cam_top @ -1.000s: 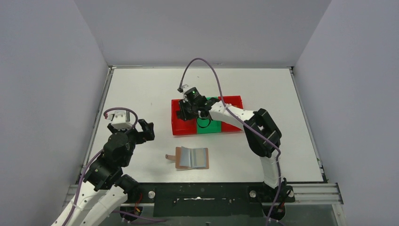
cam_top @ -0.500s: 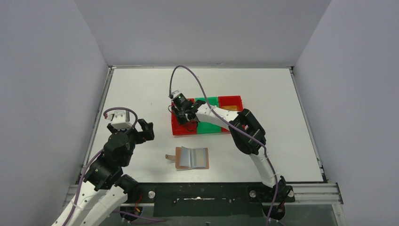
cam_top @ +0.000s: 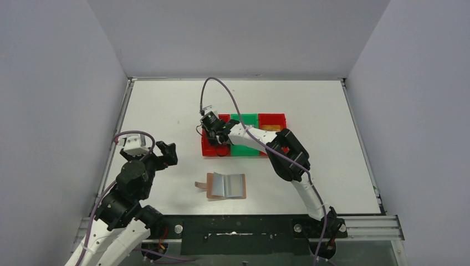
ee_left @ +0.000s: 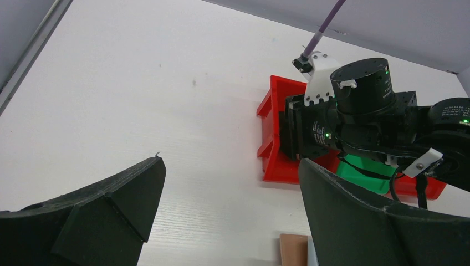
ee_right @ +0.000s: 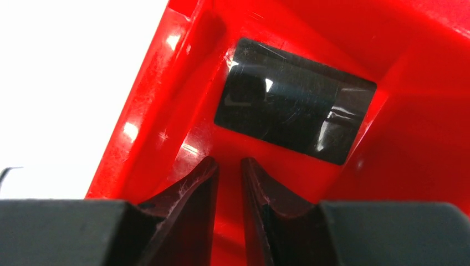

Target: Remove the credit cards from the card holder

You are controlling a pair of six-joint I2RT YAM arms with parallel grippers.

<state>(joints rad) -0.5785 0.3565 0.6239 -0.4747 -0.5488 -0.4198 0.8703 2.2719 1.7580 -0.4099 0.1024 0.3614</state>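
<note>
Since 1 second ago the right arm (cam_top: 285, 155) has swung slightly left along the row of 3 bins, its jaws staying above the left red bin (cam_top: 209, 148). The left arm (cam_top: 133, 180) has drawn back slightly toward its base. The right jaws now point down into that red bin, close to its floor. In the right wrist view they stand nearly together with only a thin slit between them, and nothing sits in the slit. 1 black card (ee_right: 294, 116) lies inside the bin just beyond the jaw tips, apart from them. The card holder (cam_top: 226, 185) lies spread open on the tabletop (cam_top: 166, 105) near the front edge, between the 2 arm bases and well apart from the bins. Its grey-blue lining faces up and its strap tab sticks out on the left. Whether any cards sit in its pockets cannot be told. The left jaws are spread wide and empty, held above the bare tabletop to the left of the bins and facing the red bin and the right wrist. A corner of the card holder shows at the bottom edge of the left wrist view. The green bin (cam_top: 245, 149) sits just right of the left red bin, with the second red bin (cam_top: 274, 118) beyond it. A purple cable (cam_top: 221, 88) arcs above the right wrist.
</note>
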